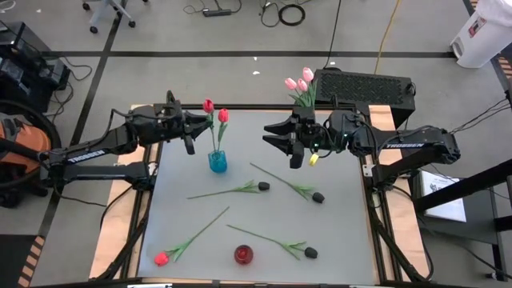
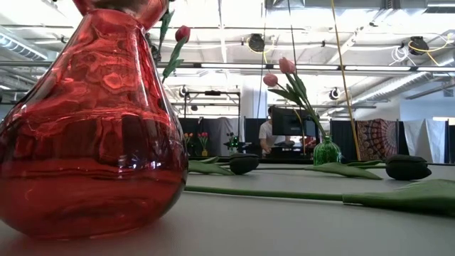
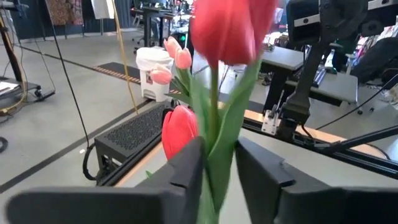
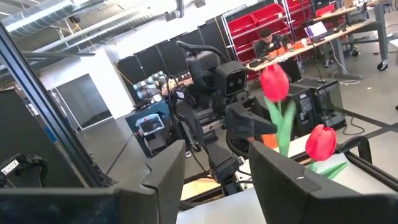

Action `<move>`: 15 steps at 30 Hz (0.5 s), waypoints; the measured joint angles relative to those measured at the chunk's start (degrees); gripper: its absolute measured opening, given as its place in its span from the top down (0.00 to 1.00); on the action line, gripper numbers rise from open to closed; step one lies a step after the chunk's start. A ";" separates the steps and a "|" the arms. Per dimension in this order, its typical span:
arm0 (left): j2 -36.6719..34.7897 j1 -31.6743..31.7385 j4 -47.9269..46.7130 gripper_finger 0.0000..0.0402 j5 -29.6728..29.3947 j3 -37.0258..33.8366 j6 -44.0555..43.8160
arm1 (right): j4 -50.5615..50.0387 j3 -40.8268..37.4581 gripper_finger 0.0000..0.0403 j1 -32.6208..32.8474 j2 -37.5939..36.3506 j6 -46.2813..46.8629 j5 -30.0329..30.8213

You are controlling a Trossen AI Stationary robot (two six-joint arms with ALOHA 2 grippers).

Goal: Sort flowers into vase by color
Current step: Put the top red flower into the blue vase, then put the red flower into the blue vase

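A red tulip is being released at its stem by the left tool, in the blue vase. The right tool is held released beside that vase. Light, flexible stems should be grasped mid-length.

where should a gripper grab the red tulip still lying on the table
Grip the red tulip on the bare stretch of its thin stem between the leaves and the far tip, coming straight down from above with the fingers across the stem. It lies flat and diagonal with its bud at the front left corner, clear of the red vase, so neither blocks a top approach.
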 joint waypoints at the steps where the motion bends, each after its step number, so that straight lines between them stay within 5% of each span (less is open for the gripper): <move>1: 0.00 0.00 -0.22 0.71 0.00 0.00 -0.09 | 0.00 0.00 0.58 0.00 0.00 0.00 0.00; 6: -0.47 0.00 -4.70 0.61 -0.09 0.02 -0.41 | 0.00 0.00 0.58 0.00 0.00 -0.83 0.00; 15: -3.55 0.00 -14.38 0.60 -0.11 0.07 -3.17 | -0.42 0.00 0.58 0.00 0.00 -1.72 0.00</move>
